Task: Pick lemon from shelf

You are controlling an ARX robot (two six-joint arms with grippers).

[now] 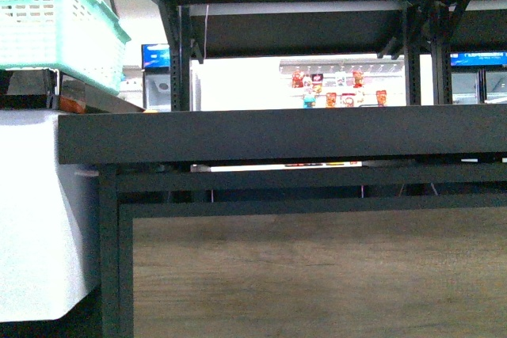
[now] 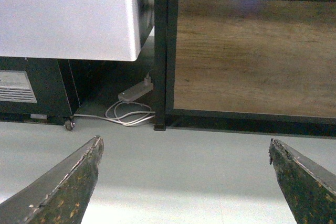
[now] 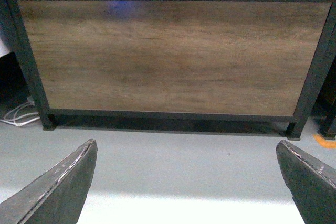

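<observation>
We judge the task barely begun: nothing is picked, and no arm has reached the shelf [image 1: 301, 134]. In the front view its tray lip runs dark across the middle from 9 to 3 o'clock, and we look at it edge-on, so whatever lies on the tray is hidden. We cannot find the lemon in any view; by the task it should be up on that tray, behind the lip. A teal basket [image 1: 55, 21] sits at 10 o'clock and the wood panel [image 1: 317, 267] fills 6 o'clock.

Both arms hang low. The left gripper [image 2: 185, 141] is spread wide and holds nothing, with bare floor [image 2: 184, 182] between its fingers, and a white chest [image 2: 68, 14] and a cable [image 2: 128, 114] beyond. The right gripper [image 3: 186, 143] is also spread wide and holds nothing, facing the same panel.

All the work is left, as we see it: raise an arm above the lip, find the lemon, close on it, and lift it clear
</observation>
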